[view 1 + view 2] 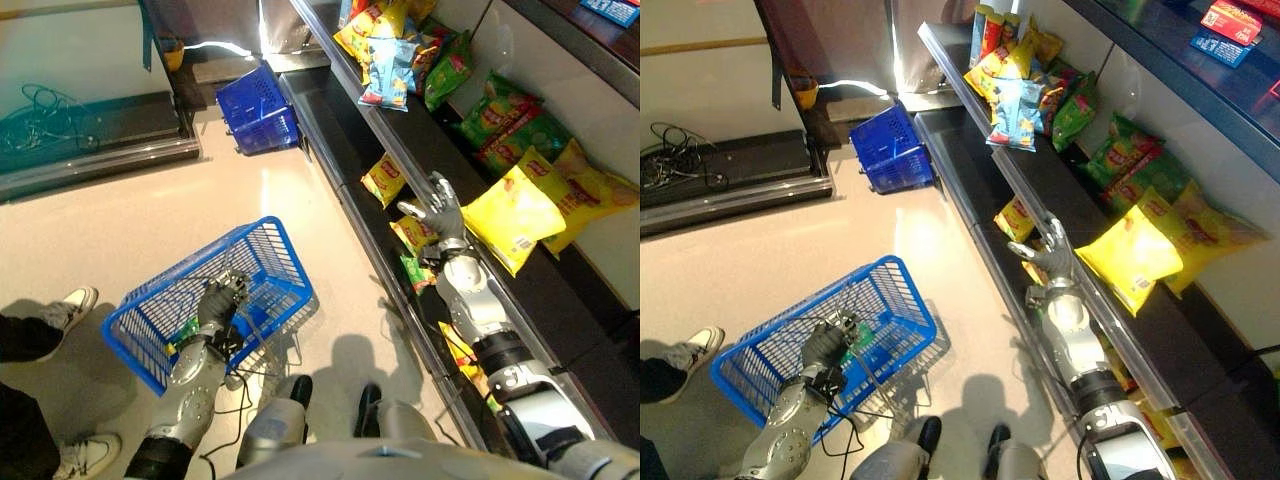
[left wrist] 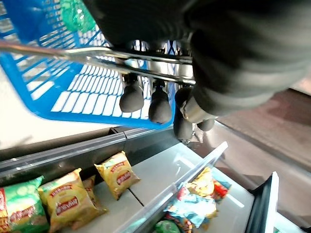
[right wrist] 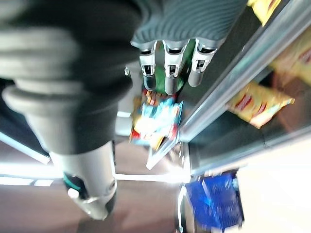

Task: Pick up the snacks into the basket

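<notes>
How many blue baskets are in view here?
2. One basket hangs tilted from the left robot hand by its wire handle; the other basket sits on the floor farther off, at the end of the shelves.

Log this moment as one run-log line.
left hand: shut on wire handle of blue basket | right hand: open, at shelf edge beside big yellow snack bag | basket holds green packet

person's shoes cut off at edge, far basket blurred

Basket on floor, L of shelves; snack bags on shelves; second basket in left hand.
</notes>
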